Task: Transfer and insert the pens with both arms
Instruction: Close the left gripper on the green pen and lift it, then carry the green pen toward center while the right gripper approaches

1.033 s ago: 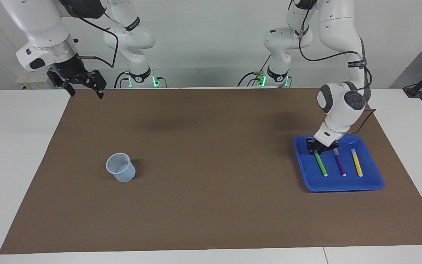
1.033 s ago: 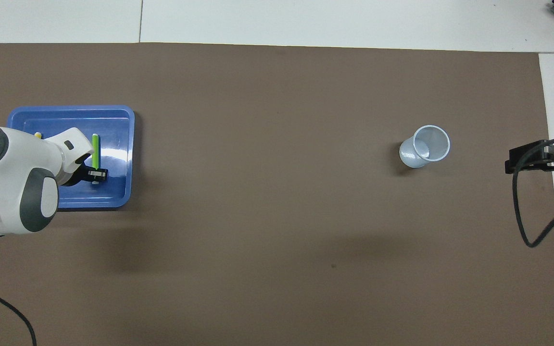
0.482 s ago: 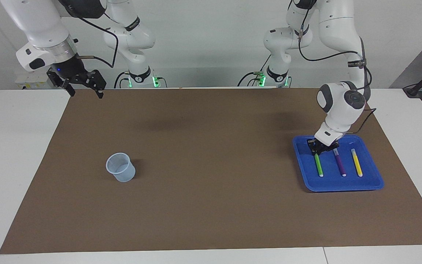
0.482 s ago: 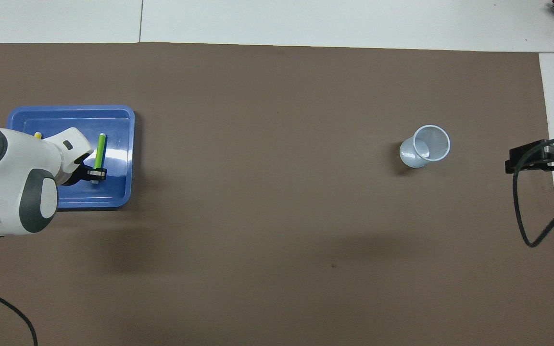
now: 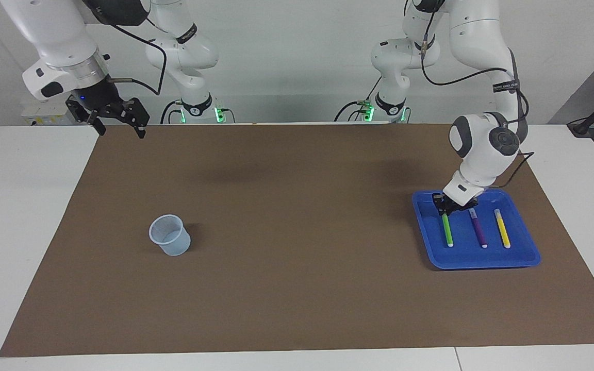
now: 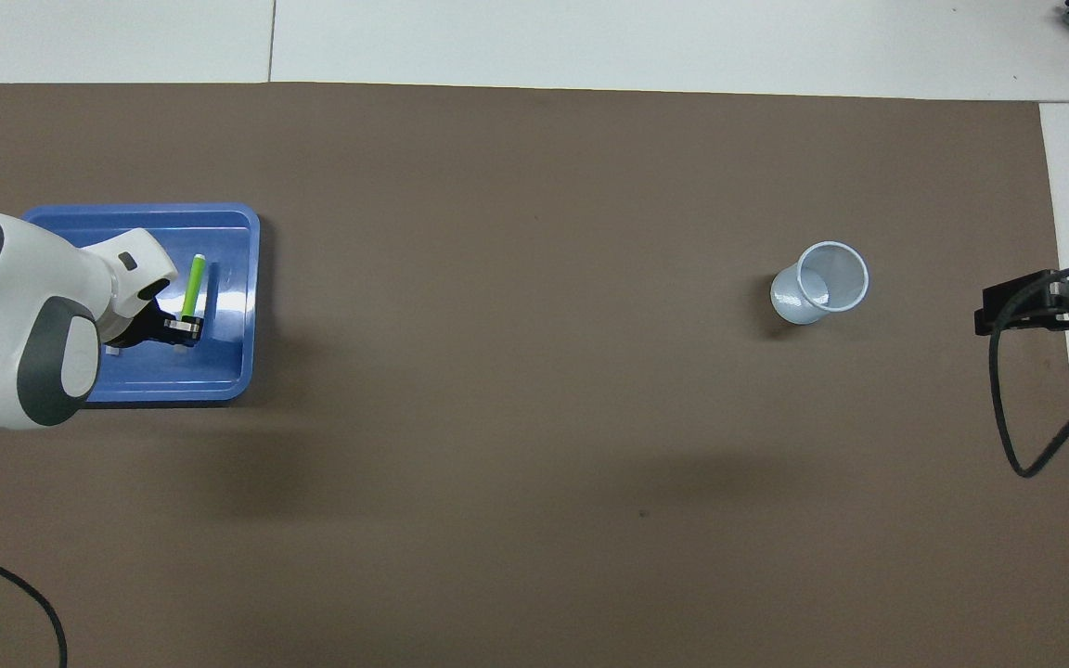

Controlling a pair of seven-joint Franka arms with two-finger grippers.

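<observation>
Three pens lie in the blue tray (image 5: 482, 264) at the left arm's end of the table. My left gripper (image 5: 445, 210) reaches down into the tray and is shut on the end of the green pen (image 5: 447, 231) nearest the robots. Beside it lie the purple pen (image 5: 478, 229) and the yellow pen (image 5: 502, 229), both untouched. From overhead, the left gripper (image 6: 184, 327) holds the green pen (image 6: 192, 286), and the arm hides the other two pens. My right gripper (image 5: 121, 133) waits open and empty above the mat's edge at the right arm's end.
A pale blue cup (image 5: 170, 235) stands upright on the brown mat toward the right arm's end; overhead, the cup (image 6: 822, 283) has an open mouth. The right gripper (image 6: 989, 315) hangs by the mat's edge. White table borders the mat.
The left gripper has closed on the green pen and lifted a little. The pen's free end has swung toward the right arm's end. The right arm has not moved.
</observation>
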